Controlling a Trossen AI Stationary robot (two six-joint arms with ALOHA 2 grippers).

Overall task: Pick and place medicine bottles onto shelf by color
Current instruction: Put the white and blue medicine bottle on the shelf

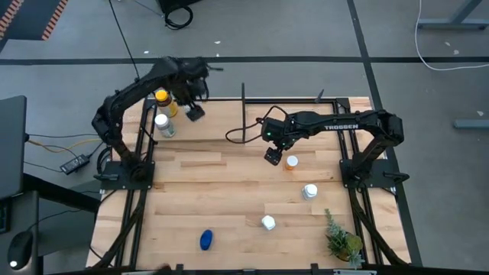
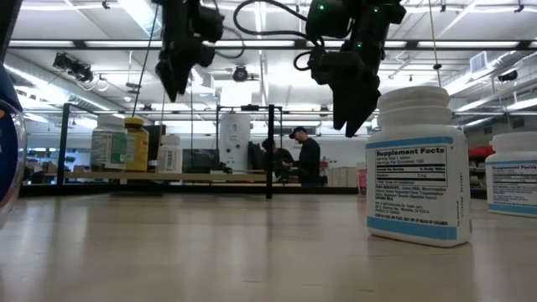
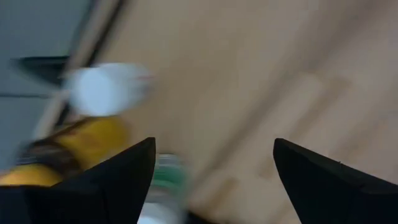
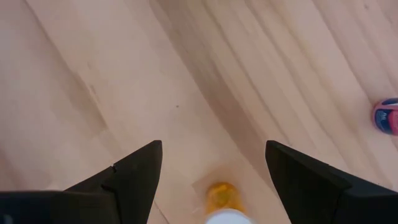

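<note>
My left gripper [image 1: 195, 112] hangs open and empty above the shelf [image 2: 193, 178] at the table's far left. Just to its left, an amber yellow-capped bottle [image 1: 162, 101] and a white bottle [image 1: 164, 124] stand on the shelf. Both show blurred in the left wrist view, the amber one [image 3: 87, 140] and the white one [image 3: 106, 90]. My right gripper [image 1: 273, 156] is open above the table's middle, beside a white-capped orange bottle [image 1: 292, 162]. This bottle shows low between the fingers in the right wrist view [image 4: 221, 198]. The fingers are clear of it.
Two white bottles [image 1: 309, 191] [image 1: 268, 222] stand on the near right of the table, and a blue bottle [image 1: 206, 240] lies near the front edge. A small green plant [image 1: 340, 238] stands at the near right corner. A pink-capped bottle [image 4: 385, 115] lies farther off. A black divider post [image 2: 270, 151] stands at the shelf.
</note>
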